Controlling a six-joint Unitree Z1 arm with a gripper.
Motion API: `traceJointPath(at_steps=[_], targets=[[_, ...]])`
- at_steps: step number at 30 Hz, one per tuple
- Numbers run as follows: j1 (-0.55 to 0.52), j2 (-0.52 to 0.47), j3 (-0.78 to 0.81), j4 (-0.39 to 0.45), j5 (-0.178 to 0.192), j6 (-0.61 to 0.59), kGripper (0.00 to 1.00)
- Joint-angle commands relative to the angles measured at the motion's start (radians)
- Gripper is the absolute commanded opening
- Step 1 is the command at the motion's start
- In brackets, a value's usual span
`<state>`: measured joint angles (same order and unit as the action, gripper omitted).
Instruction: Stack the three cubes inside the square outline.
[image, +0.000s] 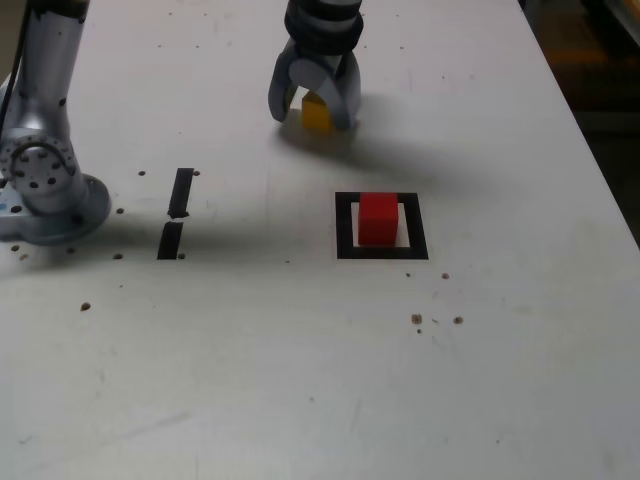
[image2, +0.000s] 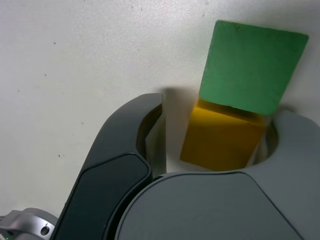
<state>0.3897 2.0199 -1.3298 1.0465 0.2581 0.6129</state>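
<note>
The red cube (image: 378, 218) stands inside the square outline (image: 343, 225) in the middle of the white table. At the far side, my gripper (image: 315, 118) points down with its jaws on either side of the yellow cube (image: 317, 113). In the wrist view the yellow cube (image2: 222, 137) sits between the fingers (image2: 150, 115). A narrow gap shows between one finger and the cube, so the gripper (image2: 225, 112) is still open. The green cube (image2: 252, 67) lies just beyond the yellow one and touches it. The gripper hides the green cube in the exterior view.
The arm's grey base (image: 40, 175) stands at the exterior view's left. Two short black strips (image: 180, 192) (image: 170, 240) lie beside it. Small dark specks (image: 417, 319) dot the table. The table edge (image: 590, 140) runs along the exterior view's right.
</note>
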Motion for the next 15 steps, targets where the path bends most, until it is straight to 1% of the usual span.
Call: traceJointPath(at_steps=[1, 3, 5, 10, 15], targets=[[0.003, -0.008, 0.000, -0.003, -0.002, 0.001, 0.38], [0.005, -0.008, -0.002, -0.001, -0.010, 0.001, 0.31], [0.007, -0.007, -0.006, 0.006, -0.016, 0.002, 0.29], [0.009, -0.010, -0.033, 0.039, -0.030, 0.005, 0.29], [0.009, -0.036, -0.063, 0.104, -0.033, 0.004, 0.29]])
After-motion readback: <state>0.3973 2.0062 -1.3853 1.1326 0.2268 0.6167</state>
